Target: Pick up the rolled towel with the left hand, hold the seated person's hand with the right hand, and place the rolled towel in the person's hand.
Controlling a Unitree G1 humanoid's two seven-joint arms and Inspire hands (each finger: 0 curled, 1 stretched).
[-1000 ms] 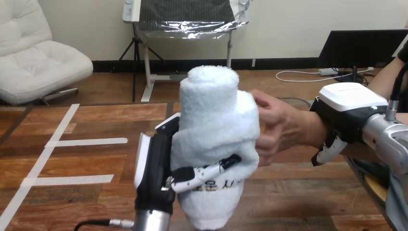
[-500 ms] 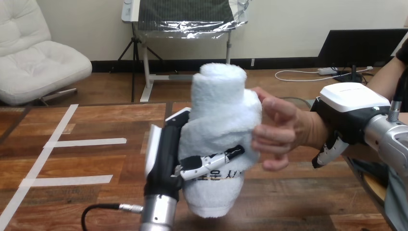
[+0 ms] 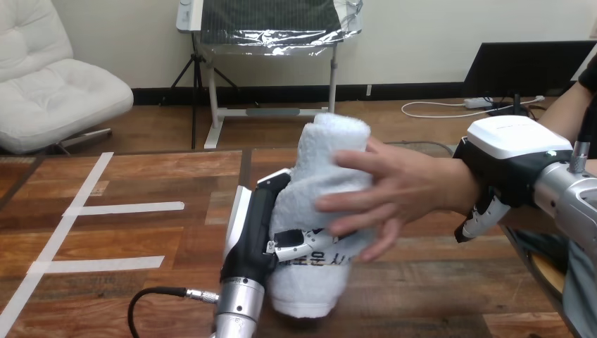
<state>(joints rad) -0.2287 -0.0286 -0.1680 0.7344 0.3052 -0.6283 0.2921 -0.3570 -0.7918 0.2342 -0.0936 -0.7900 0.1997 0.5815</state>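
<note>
1. Head view, L side: left hand (image 3: 255,229) is clamped round the rolled towel (image 3: 317,165). Palm on the towel's left side, one finger (image 3: 304,244) wrapped across its lower front.
2. Towel pos.: held above the wooden table (image 3: 436,296), near upright, top leaning slightly right.
3. Person's hand (image 3: 405,190) enters from the right. Its fingers are spread and lie across the towel's front, touching it.
4. R side: right hand (image 3: 508,158) sits over the person's wrist. Its fingers (image 3: 481,220) curl down round the wrist's near side, gripping it.
5. Change vs. 0.5 s ago:
   - Towel and left hand are now further right and lower.
   - Person's fingers were bent beside the towel's right edge; they now reach over its front.
   - Right hand pos. on the wrist is unchanged.
</note>
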